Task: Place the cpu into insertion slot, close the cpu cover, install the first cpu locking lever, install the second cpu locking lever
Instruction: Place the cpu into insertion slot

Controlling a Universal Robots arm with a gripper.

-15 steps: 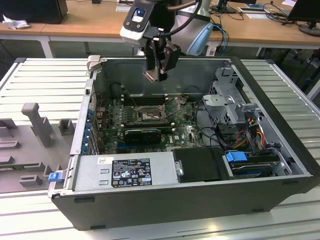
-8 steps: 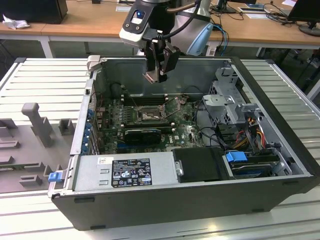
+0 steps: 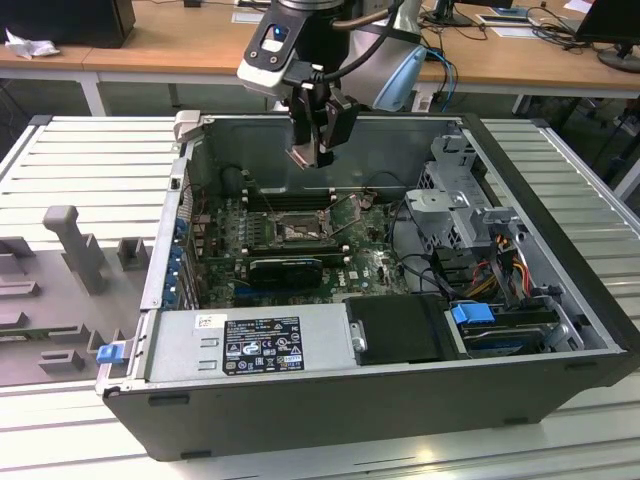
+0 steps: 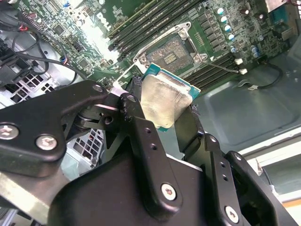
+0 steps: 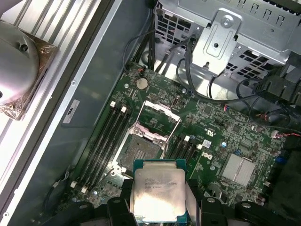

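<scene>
Exterior view: gripper (image 3: 318, 150) points straight down over the open case (image 3: 560, 250), well above the slot (image 3: 298, 232). Both wrist views: fingers clamp the cpu (image 4: 164, 101) (image 5: 159, 193) by its edges. Slot (image 5: 139, 151) lies below, bare. First wrist view: cover (image 5: 157, 117) raised.

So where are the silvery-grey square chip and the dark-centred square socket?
The silvery-grey square chip (image 5: 159, 190), first wrist view, middle of its metal top.
The dark-centred square socket (image 5: 140, 151), first wrist view, its dark centre.
</scene>
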